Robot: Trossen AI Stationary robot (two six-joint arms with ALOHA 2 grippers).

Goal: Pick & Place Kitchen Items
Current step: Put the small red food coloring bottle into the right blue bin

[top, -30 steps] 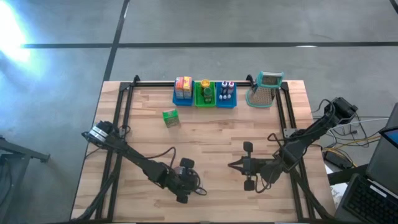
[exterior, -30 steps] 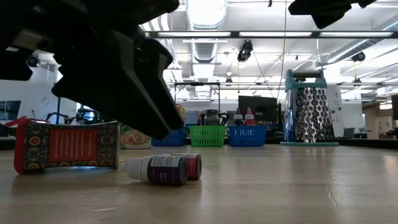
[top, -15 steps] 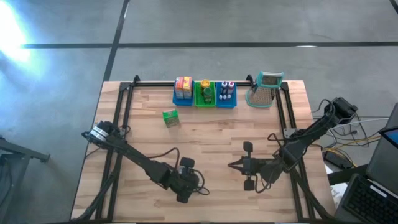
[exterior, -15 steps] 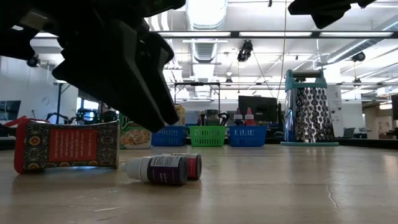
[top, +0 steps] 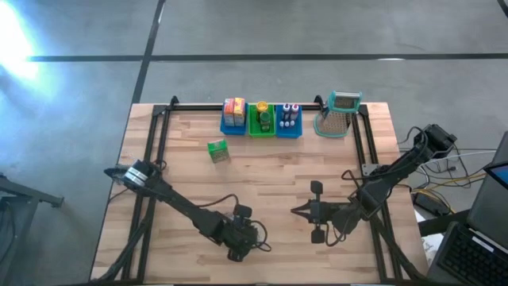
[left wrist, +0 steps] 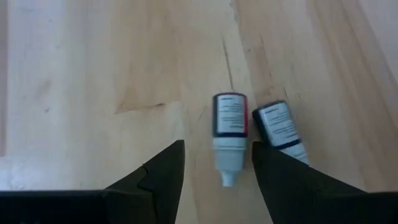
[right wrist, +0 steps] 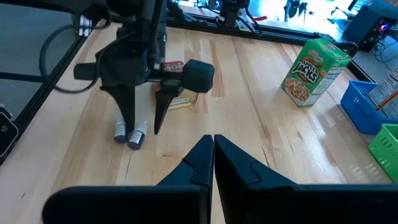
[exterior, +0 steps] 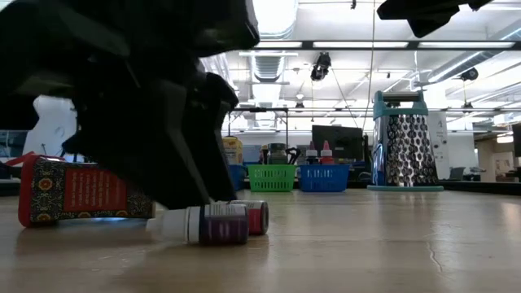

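Note:
Two small bottles lie on their sides near the table's front edge: one with a purple label (left wrist: 229, 118) (exterior: 216, 224), and beside it one with a red end (exterior: 255, 217) (left wrist: 280, 126). My left gripper (left wrist: 217, 149) (top: 242, 238) is open and slants down over them. Its fingers stand on either side of the red-ended bottle's white cap (left wrist: 228, 169), and one finger covers part of the other bottle. A red and black packet (exterior: 81, 191) lies just behind. My right gripper (top: 295, 211) (right wrist: 213, 140) hangs shut above the table's right half.
A green cereal box (top: 217, 150) (right wrist: 311, 71) stands left of centre. Blue and green bins (top: 262, 119) filled with items line the far edge, with a metal grater (top: 340, 114) to their right. Bare wood lies between the two arms.
My left gripper has come down toward the two bottles and a little toward the table's right edge, tipping more steeply downward. Its fingers now stand at table level around the red-ended bottle. Their gap has stayed the same.

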